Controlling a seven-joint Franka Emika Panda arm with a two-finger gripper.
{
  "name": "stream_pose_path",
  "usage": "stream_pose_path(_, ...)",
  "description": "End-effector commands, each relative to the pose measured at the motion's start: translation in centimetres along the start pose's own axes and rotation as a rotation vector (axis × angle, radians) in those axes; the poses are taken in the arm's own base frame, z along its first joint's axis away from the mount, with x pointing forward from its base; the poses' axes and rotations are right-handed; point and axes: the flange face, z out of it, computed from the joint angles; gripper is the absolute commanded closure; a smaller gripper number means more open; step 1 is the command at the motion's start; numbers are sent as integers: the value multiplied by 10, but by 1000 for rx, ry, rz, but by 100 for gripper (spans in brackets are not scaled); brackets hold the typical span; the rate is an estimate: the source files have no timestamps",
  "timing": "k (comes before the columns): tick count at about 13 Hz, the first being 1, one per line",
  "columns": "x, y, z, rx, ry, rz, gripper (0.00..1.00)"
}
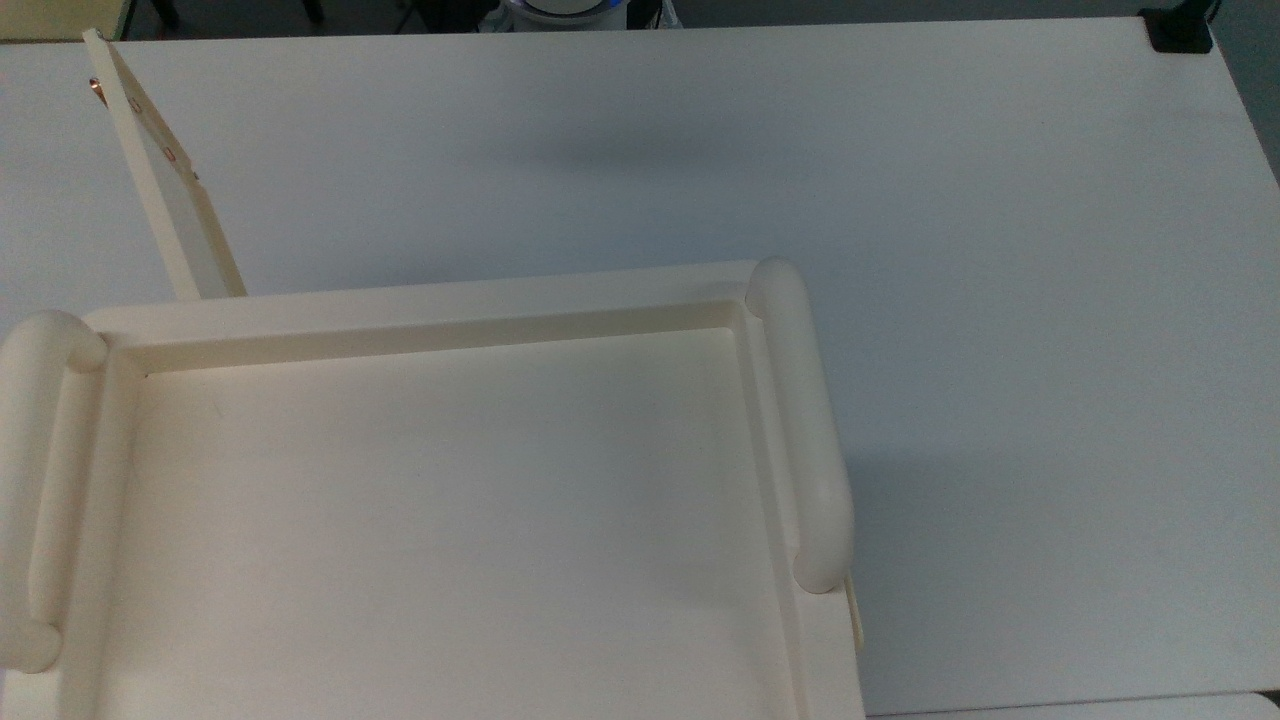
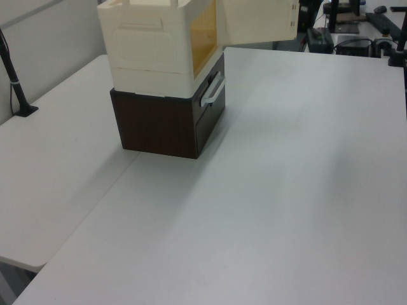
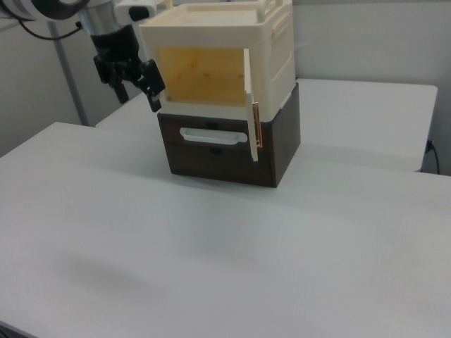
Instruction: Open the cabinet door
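Cabinet door [image 3: 249, 105]: stood swung wide, interior exposed, task seemingly complete; hand [image 3: 139, 82] apart from it, holding nothing, fingers spread fully open.

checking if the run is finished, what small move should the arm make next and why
Probably just pull the gripper clear, away from the cabinet. The cabinet door already stands swung wide, edge-on in the right view, with the yellow interior fully exposed, and the gripper hangs beside the opening on the right view's left, apart from the door. Nothing looks left to push.
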Motion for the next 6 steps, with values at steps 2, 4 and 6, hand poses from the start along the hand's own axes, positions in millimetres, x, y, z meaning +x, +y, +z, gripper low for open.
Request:
stream_pose_path(2,15,-10,42,-11,-77,-93,0)
stream_pose_path(4,15,-13,45,-12,-81,-97,0)
stream_pose_path(6,19,-18,53,-19,-92,-105,0)
